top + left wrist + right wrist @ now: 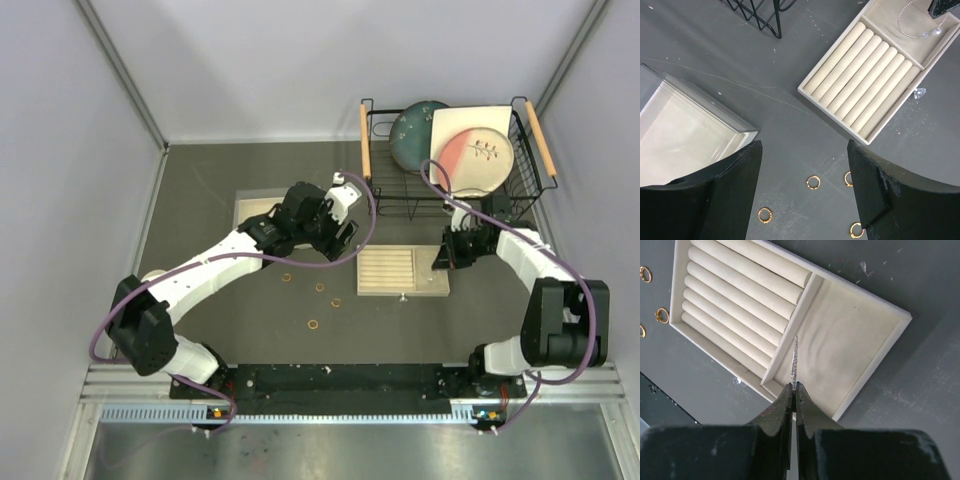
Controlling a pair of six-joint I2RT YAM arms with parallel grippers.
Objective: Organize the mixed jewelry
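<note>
Right gripper (794,387): pinched together on the rim of the thin silver bracelet (795,360), hoop jutting forward from the fingertips.
Bracelet position: over the open compartment of the tray (872,367), just past the divider from the ring rolls; touching the floor or not, cannot tell.
Left gripper (805,150): jaws wide apart, holding nothing.
Loose rings (813,182): four gold ones on the table (790,75), below and between the left fingers; rolls bare.
Step in hand: probably setting the bracelet down.
Next move: likely calls for a slight drop, parted fingers, a straight lift clear of the hoop.
</note>
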